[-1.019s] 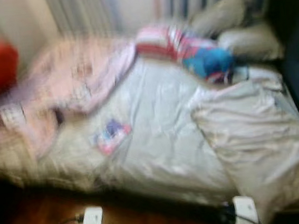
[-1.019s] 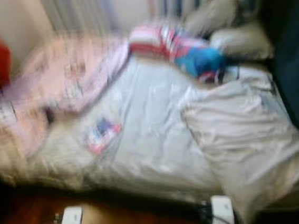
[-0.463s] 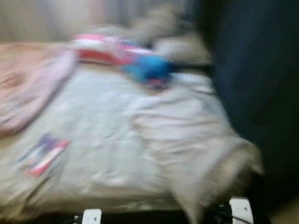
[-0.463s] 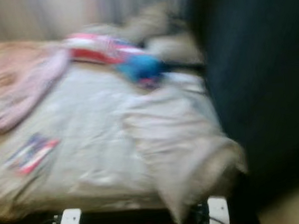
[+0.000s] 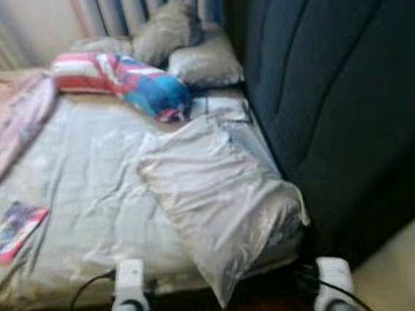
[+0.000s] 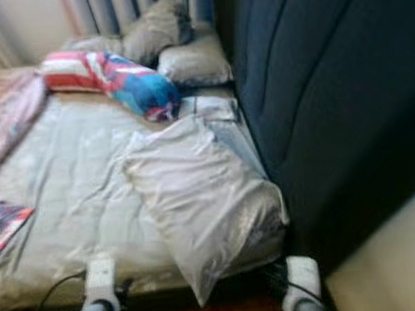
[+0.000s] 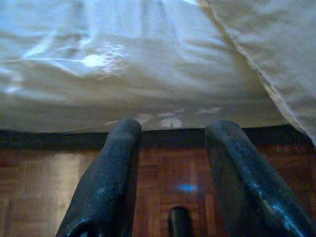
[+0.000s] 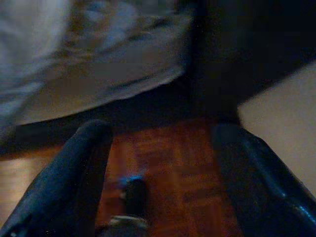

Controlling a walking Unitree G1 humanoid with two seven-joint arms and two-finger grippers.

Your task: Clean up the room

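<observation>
Bed (image 5: 88, 211), left to right: pink blanket (image 5: 2, 127), magazine (image 5: 10, 229) near the foot edge, striped red-blue roll (image 5: 123, 83), big pillow (image 5: 215, 199), dark headboard (image 5: 342, 106). Left gripper (image 7: 170, 143) and right gripper (image 8: 163, 148) high over parquet floor (image 7: 168, 168), fingers spread, holding nothing.

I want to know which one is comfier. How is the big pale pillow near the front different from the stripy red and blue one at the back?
The big pale grey pillow is plain; the stripy red, white and blue bolster is colourful. The pale one is wide and flat, and its corner hangs over the bed's edge; the stripy one is long, rounded and lies wholly on the bed. Both are soft cushions lying on the bed.
</observation>
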